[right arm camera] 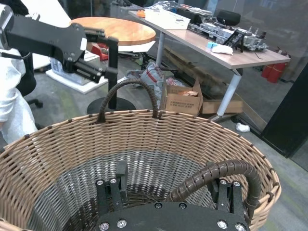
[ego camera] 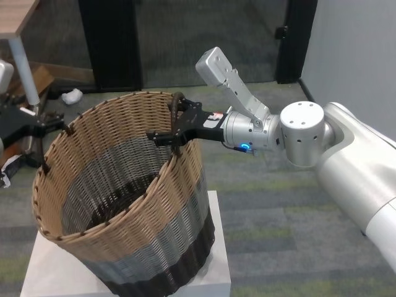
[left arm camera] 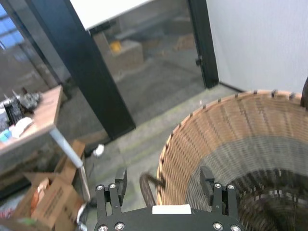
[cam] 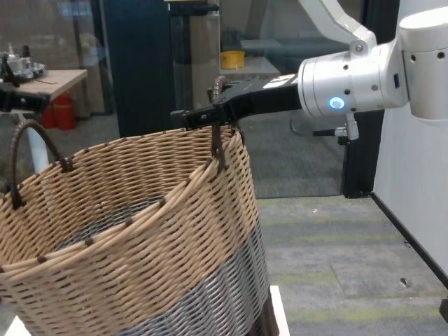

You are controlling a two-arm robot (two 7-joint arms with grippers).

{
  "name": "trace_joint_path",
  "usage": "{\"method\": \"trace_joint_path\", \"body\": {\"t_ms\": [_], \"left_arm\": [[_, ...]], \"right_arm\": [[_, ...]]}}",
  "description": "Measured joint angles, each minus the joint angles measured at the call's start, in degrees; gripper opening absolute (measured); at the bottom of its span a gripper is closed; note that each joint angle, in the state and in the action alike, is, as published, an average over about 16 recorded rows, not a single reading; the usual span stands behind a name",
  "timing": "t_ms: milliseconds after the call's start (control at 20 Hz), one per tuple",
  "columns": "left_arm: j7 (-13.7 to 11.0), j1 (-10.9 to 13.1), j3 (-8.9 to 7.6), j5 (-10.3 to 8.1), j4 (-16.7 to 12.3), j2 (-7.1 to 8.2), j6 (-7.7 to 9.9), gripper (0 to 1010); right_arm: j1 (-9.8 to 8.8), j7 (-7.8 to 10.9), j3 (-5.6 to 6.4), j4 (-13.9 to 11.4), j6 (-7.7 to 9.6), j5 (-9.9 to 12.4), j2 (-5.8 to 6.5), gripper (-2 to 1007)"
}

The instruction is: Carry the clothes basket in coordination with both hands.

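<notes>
One clothes basket (ego camera: 124, 204), large round wicker, banded tan over grey over dark brown; stands tilted on a white pedestal (ego camera: 210, 260). Empty, so judged light; the weave looks stiff but bulky, and an uneven lift would likely tip it. Two dark wrapped loop handles (right arm camera: 127, 94) on opposite rims are the places to take hold. Right gripper (ego camera: 175, 125): jaws apart, straddling the near handle (right arm camera: 216, 178), not clamped. Left gripper (ego camera: 46, 124): jaws apart, beside the far handle, apparently not gripping it.
</notes>
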Motion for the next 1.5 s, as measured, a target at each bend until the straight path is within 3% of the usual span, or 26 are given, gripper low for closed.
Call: {"method": "trace_joint_path", "body": {"t_ms": [250, 550, 850, 1050, 1250, 1500], "left_arm": [[0.5, -0.1, -0.79, 1.02, 0.1, -0.87, -3.73, 1002], [0.7, -0.2, -1.5, 2.25, 0.2, -1.5, -6.23, 1002], [0.8, 0.0, -2.14, 3.38, 0.1, -1.92, -7.19, 1002], [0.7, 0.1, -2.58, 3.88, 0.1, -2.23, -7.38, 1002], [0.4, 0.1, -2.97, 4.24, 0.2, -2.53, -7.31, 1002], [0.0, 0.1, -3.36, 4.59, 0.3, -2.85, -7.06, 1002]], "right_arm": [[0.12, 1.48, -0.19, 0.4, 0.61, 0.2, 0.1, 1005], [1.22, 5.58, -1.45, 2.7, 1.69, 0.3, 0.4, 1005], [3.29, 9.67, -3.05, 6.5, 2.04, -0.1, 0.66, 1005], [4.55, 10.87, -3.49, 8.2, 1.99, -0.4, 1.21, 1005], [5.02, 11.06, -3.22, 8.2, 2.42, -0.5, 2.35, 1005], [4.44, 11.0, -2.43, 6.1, 4.1, 0.0, 4.47, 1005]]}}
